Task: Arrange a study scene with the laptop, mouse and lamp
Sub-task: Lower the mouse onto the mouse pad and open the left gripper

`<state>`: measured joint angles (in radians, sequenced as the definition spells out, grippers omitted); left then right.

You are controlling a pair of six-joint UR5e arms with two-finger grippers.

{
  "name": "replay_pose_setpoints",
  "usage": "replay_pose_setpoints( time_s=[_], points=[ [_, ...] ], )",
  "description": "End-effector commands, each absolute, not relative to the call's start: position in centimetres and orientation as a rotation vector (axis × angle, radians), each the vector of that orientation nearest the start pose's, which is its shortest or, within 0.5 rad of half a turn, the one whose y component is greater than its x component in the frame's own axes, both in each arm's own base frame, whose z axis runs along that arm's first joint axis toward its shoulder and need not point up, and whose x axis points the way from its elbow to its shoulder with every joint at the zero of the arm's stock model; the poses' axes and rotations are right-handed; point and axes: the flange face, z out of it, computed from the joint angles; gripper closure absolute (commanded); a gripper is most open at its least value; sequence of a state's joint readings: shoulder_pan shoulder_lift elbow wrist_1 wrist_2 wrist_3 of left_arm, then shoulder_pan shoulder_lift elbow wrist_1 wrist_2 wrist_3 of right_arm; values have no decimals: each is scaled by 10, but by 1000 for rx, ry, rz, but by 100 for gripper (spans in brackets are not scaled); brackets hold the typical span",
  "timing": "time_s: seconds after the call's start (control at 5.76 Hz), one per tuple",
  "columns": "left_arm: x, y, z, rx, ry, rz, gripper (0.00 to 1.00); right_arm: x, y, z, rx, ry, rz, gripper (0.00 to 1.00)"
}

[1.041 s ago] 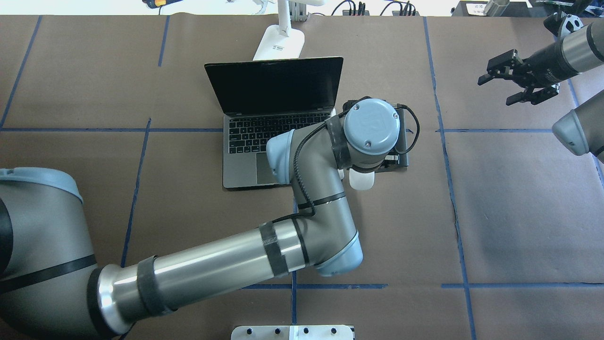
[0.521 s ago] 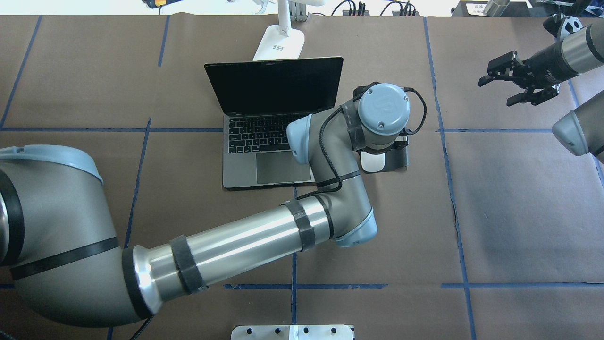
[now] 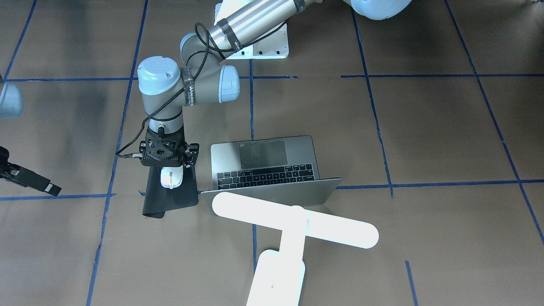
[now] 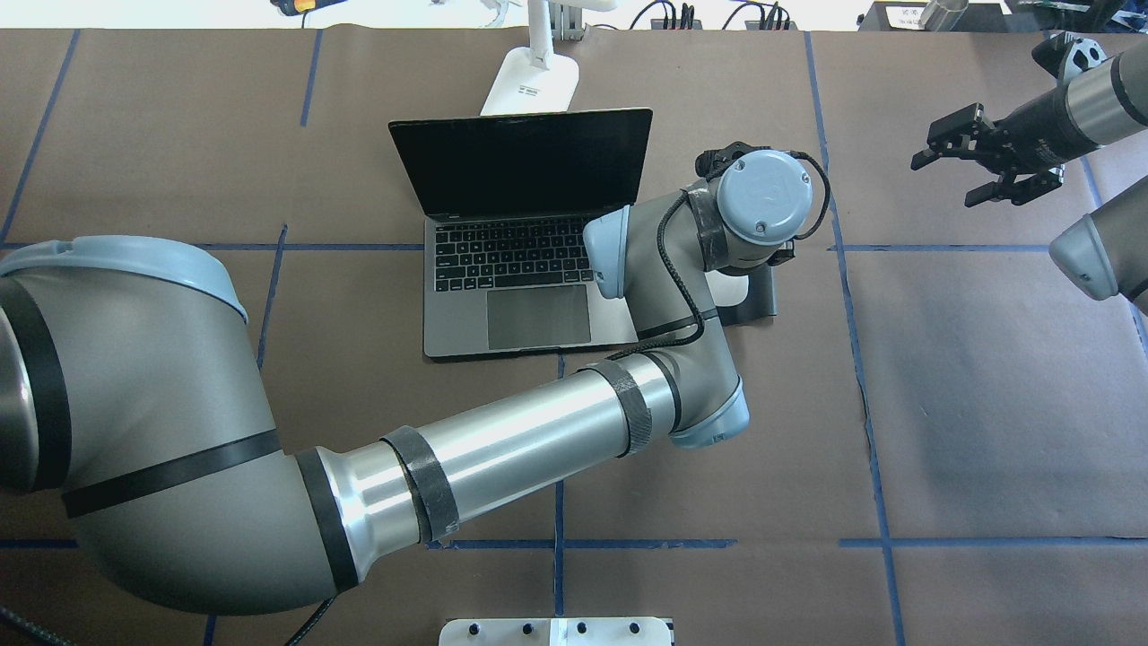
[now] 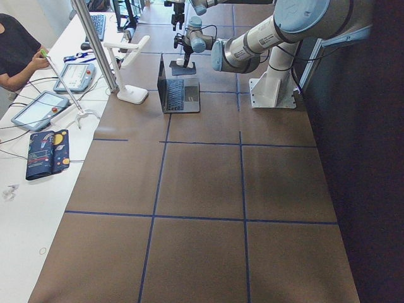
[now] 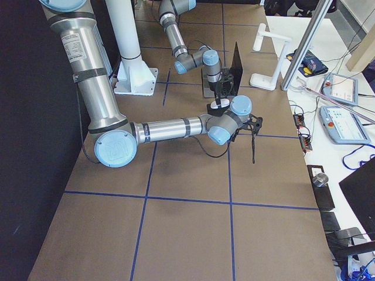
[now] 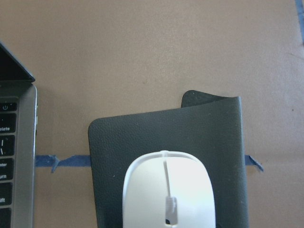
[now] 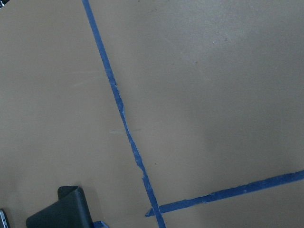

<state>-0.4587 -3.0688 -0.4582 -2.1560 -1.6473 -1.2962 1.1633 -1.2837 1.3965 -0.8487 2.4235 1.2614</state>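
Note:
The grey laptop [image 4: 516, 287] stands open at mid-table, its dark screen facing me. Behind it is the white lamp [image 3: 293, 222], its bar head over the lid's back edge. My left gripper [image 3: 170, 171] points straight down, shut on the white mouse [image 3: 171, 178]. It holds the mouse over a black mat [image 3: 170, 199] to the right of the laptop. The left wrist view has the mouse [image 7: 167, 190] low in the middle, over the mat [image 7: 209, 135]; I cannot tell whether it touches. My right gripper [image 4: 943, 178] hangs open and empty at the far right.
A white bolted arm pedestal [image 4: 556, 631] sits at the near table edge. Blue tape lines [image 4: 843, 296] grid the brown table. The mat's far corner [image 8: 64, 209] curls up. In the exterior left view a person [image 5: 16, 50] sits at a side bench with tablets.
My left arm has carried the mouse away from me and to the right, from the mat's near edge to over the mat. The right gripper has drawn back slightly.

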Motion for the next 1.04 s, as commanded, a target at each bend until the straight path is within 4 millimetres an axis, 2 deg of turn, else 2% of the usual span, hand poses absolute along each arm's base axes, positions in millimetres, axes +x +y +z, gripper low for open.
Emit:
replay_pose_setpoints(
  time_s=[0.0,0.17,0.52,0.69,0.87],
  points=[
    [781,-522,25,309,925,-141,56,-198,-597,495,-70,-1121,402,0],
    [790,-510,27,325,919,-139,50,-201,-595,494,-72,-1122,397,0],
    [797,-500,27,323,918,-128,38,-200,-595,494,-74,-1125,395,0],
    [798,-499,27,322,918,-127,14,-200,-595,492,-73,-1126,394,0],
    [800,-495,26,322,920,-123,0,-200,-594,491,-73,-1128,392,0]
  ],
)
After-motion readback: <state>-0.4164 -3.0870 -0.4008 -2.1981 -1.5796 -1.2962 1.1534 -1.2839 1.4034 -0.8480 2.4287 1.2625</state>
